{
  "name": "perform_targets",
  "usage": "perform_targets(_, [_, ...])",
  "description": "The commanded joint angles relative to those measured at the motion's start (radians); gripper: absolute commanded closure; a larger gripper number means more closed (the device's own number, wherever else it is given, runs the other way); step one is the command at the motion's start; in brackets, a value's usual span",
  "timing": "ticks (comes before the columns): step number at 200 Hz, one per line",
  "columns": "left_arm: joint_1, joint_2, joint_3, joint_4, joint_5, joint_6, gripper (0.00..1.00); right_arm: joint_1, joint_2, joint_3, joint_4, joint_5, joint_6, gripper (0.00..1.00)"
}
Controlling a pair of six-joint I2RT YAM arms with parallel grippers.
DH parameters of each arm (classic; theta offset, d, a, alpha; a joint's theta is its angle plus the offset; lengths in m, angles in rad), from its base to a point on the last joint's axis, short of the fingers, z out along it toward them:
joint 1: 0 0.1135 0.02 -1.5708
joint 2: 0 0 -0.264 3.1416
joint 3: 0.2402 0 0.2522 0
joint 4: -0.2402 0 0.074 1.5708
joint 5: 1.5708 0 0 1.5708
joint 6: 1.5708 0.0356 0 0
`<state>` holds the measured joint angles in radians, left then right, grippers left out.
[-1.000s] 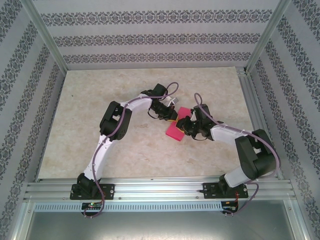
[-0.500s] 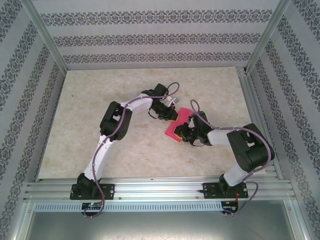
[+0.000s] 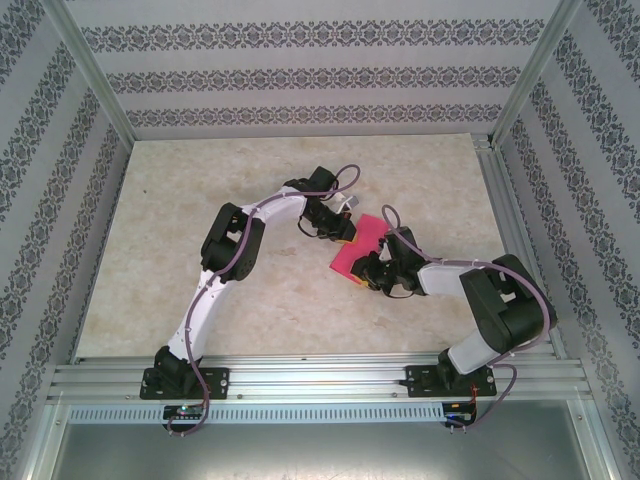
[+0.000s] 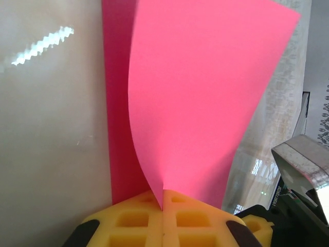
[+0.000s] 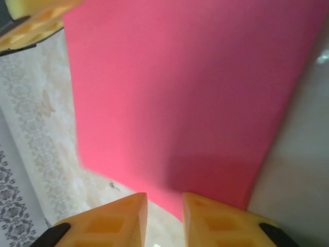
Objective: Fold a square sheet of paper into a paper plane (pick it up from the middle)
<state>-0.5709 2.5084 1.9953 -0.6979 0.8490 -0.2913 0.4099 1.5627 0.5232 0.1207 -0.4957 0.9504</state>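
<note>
**Sheet pinched at one edge, right pincer lined up at the other**

Position. The sheet of paper [image 3: 352,252] lies near the middle of the table [image 3: 180,200], between the two wrists. You have it by one edge with the left gripper [image 4: 163,218]. Its yellow pads are pressed together on the paper, and from that pinch a bright layer curls upward. A darker pink band runs beside it, either a lower layer or a shaded part; cannot tell which. The right gripper [image 5: 164,218] sits low at the opposite edge, its fingers [image 5: 110,224] a narrow gap apart with table showing through. The sheet's edge reaches just to the fingertips. Whether it has entered the gap cannot be told, and nothing looks clamped there.

Handling. Judged thin, very light and limp: it bows out of the pinch rather than standing flat. Expect it to slide on the smooth table top if you push instead of pinching. It will likely hold any crease or dent you give it. The foam pads should grip well, so tearing is a risk only if the two arms pull apart.

Where to take hold. Take the free edge near its middle with a shallow bite, so the flap carries over square. Avoid the corners, since a corner grip would probably twist the layer and skew the fold line. No plane shape is formed yet, so this reads as an early fold.
</note>
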Motion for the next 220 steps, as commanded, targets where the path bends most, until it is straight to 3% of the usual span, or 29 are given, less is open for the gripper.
perform_targets(1, [-0.008,0.056,0.005,-0.04,-0.072,0.03,0.92,0.005,0.02,-0.015,-0.03,0.01,-0.023,0.75])
perform_targets(60, [-0.007,0.058,0.011,-0.056,-0.077,0.037,0.92,-0.05,-0.117,0.082,-0.13,0.024,-0.06,0.73])
perform_targets(100, [-0.008,0.061,0.014,-0.054,-0.076,0.034,0.92,-0.15,-0.049,0.15,-0.149,0.021,-0.132,0.74])
perform_targets(113, [-0.007,0.064,0.02,-0.052,-0.072,0.028,0.92,-0.151,-0.002,0.161,-0.099,-0.046,-0.13,0.74])
perform_targets(163, [-0.008,0.075,0.037,-0.062,-0.071,0.023,0.92,-0.156,0.149,0.11,0.008,-0.041,-0.104,0.76])
perform_targets(220, [-0.007,0.074,0.039,-0.087,-0.083,0.039,0.92,-0.195,0.034,0.187,-0.065,-0.065,-0.135,0.74])
